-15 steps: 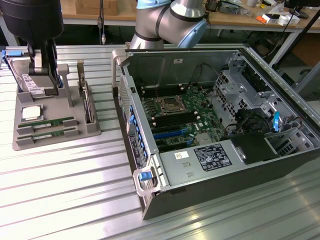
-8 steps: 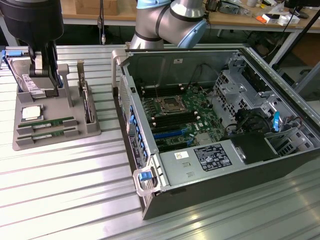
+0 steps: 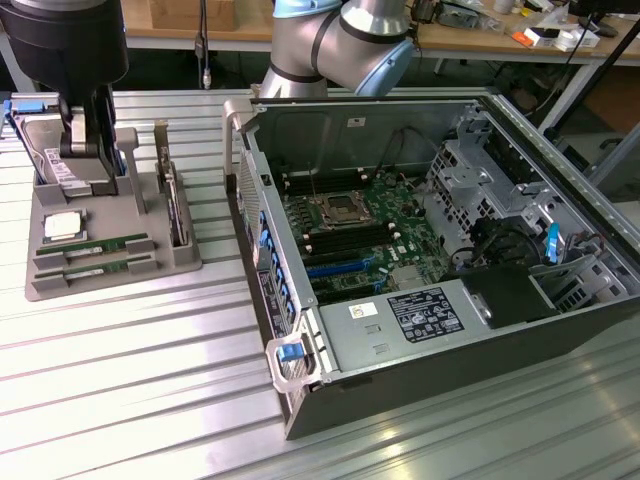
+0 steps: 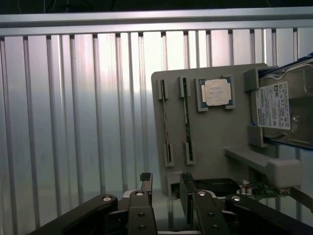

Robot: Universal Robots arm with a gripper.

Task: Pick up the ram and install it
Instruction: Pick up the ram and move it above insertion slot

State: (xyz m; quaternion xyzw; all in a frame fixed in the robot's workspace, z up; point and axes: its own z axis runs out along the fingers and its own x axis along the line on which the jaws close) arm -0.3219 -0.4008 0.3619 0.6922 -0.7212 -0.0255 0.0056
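thin grn ram (image 3: 100,245), ribbed alu table (image 3: 150,390)

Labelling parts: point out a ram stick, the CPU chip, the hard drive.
ram stick (image 3: 100,246), exterior view, green board's middle.
CPU chip (image 4: 215,92), wrist view, silver lid's centre.
hard drive (image 4: 273,105), wrist view, white label.

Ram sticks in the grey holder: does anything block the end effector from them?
Nothing visible does. The open end effector hangs above the holder; both ram sticks lie uncovered in their slots, the CPU flat beside them.
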